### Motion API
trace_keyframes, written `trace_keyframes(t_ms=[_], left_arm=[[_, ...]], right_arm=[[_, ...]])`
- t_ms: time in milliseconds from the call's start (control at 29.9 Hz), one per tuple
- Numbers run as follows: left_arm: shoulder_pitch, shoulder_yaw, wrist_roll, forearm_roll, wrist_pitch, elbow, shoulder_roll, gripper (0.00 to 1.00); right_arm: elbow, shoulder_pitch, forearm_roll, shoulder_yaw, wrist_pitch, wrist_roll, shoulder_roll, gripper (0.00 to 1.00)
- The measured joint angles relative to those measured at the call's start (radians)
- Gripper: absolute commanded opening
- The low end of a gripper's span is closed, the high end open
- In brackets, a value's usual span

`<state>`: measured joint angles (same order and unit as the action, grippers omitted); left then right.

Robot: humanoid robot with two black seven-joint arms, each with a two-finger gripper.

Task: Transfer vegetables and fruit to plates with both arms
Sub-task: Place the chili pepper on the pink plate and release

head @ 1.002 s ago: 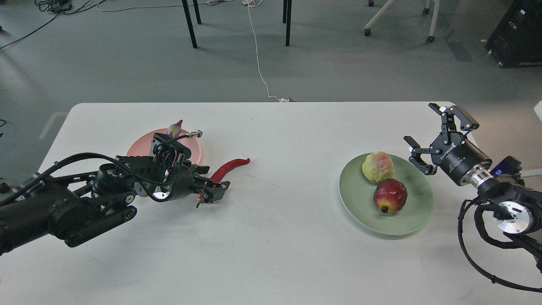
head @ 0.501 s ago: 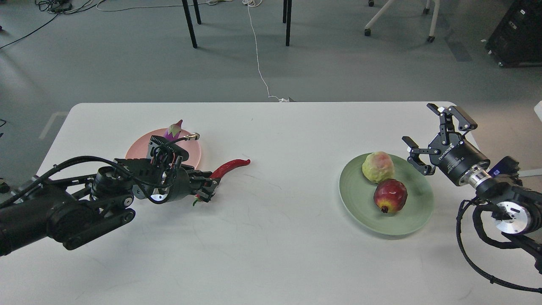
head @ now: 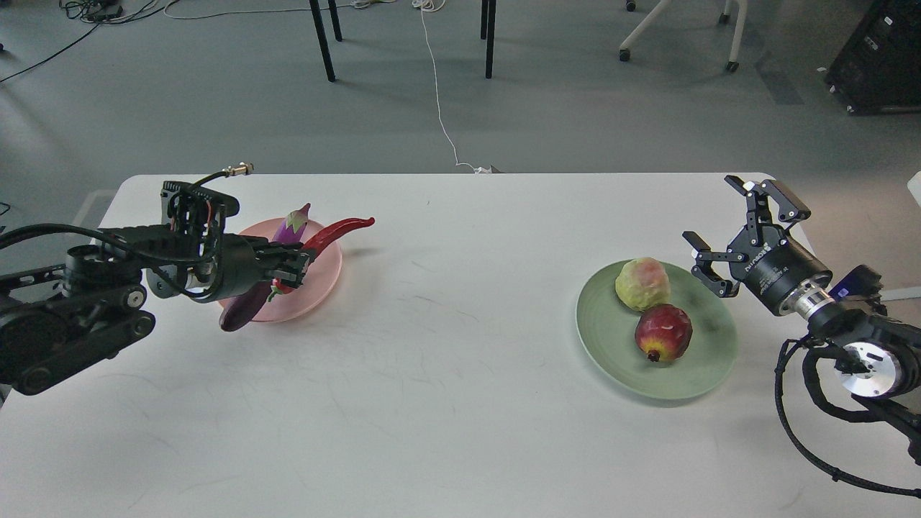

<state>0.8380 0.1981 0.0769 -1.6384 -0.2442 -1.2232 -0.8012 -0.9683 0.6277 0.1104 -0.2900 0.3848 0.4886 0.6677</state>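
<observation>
Chili pepper (head: 332,235) — red, curved, green stem at its near end — is pinched near the stem by the left hand (head: 293,265), whose 2 fingers press together on it. It hangs over the pink plate (head: 316,288), its pointed tip reaching up and right past the plate's far right rim. Whether any part of the pepper touches the plate cannot be told from this view.

On the same pink plate lies the purple eggplant (head: 291,224). Its pale-capped end points away at the plate's far side, and its dark rounded end juts over the near left rim onto the white worktop (head: 460,403); the middle is hidden behind the left hand.

The mint green plate (head: 691,374) sits well apart, on the right side of the worktop. It holds 2 fruits: the pale yellow-green fruit (head: 642,283) with a pink blush at the far side, and the dark red fruit (head: 663,332) just in front of it, the 2 touching or nearly so.

The right hand (head: 734,234) is beside the green plate's far right edge — fingers spread wide, holding nothing, pointing up and left. It is clear of both fruits.
</observation>
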Motion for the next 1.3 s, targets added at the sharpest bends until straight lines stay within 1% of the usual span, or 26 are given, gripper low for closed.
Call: trace_keyframes(t_ms=[134, 334, 501, 601, 668, 735, 768, 868, 1035, 1069, 1136, 1169, 1236, 1303], left_arm=[[-0.036, -0.001, -0.001, 0.002, 0.012, -0.017, -0.004, 0.22], [-0.046, -0.001, -0.012, 0.005, 0.026, -0.022, 0.047, 0.23], [-0.047, 0.000, -0.013, 0.007, 0.026, 0.002, 0.061, 0.30], [-0.049, -0.001, -0.013, 0.007, 0.027, 0.024, 0.062, 0.38], [-0.051, -0.001, -0.013, 0.007, 0.027, 0.029, 0.060, 0.52], [-0.051, -0.001, -0.013, 0.007, 0.027, 0.031, 0.057, 0.69], [-0.051, -0.002, -0.012, 0.007, 0.027, 0.031, 0.057, 0.75], [-0.051, -0.002, -0.012, 0.008, 0.029, 0.030, 0.057, 0.81], [-0.051, 0.022, -0.011, 0.037, 0.045, 0.018, 0.061, 0.94], [-0.050, 0.043, -0.008, 0.059, 0.054, 0.013, 0.063, 0.98], [-0.048, 0.100, 0.007, 0.129, 0.066, -0.004, 0.068, 0.98], [-0.048, 0.134, 0.022, 0.187, 0.069, -0.016, 0.072, 0.98], [-0.055, 0.197, 0.068, 0.340, 0.074, -0.038, 0.083, 0.98], [-0.076, 0.254, 0.135, 0.537, 0.082, -0.051, 0.095, 0.98]], right_arm=[[0.000, 0.000, 0.000, 0.000, 0.000, 0.000, 0.000, 0.98], [0.000, 0.003, 0.000, 0.000, 0.000, 0.000, 0.000, 0.99], [0.000, 0.003, 0.000, 0.000, 0.000, 0.000, 0.001, 0.98], [0.000, 0.003, 0.000, 0.000, 0.000, 0.000, 0.001, 0.98], [-0.001, 0.003, 0.000, 0.000, 0.000, 0.000, 0.001, 0.98], [-0.001, 0.003, 0.000, 0.000, 0.000, 0.000, 0.001, 0.99], [-0.001, 0.002, 0.000, 0.000, 0.000, 0.000, 0.001, 0.99], [-0.001, 0.001, 0.000, 0.000, 0.000, 0.000, 0.000, 0.98], [-0.001, 0.002, 0.000, 0.000, 0.000, 0.000, 0.000, 0.99], [0.000, 0.003, 0.000, 0.000, 0.000, 0.000, 0.000, 0.99], [0.002, 0.010, 0.000, 0.000, 0.000, 0.000, 0.000, 0.99], [0.003, 0.012, 0.000, 0.000, 0.000, 0.000, 0.000, 0.99], [0.003, 0.018, 0.000, 0.000, 0.000, 0.000, 0.001, 0.98], [0.002, 0.024, 0.000, 0.000, 0.000, 0.000, 0.001, 0.99]])
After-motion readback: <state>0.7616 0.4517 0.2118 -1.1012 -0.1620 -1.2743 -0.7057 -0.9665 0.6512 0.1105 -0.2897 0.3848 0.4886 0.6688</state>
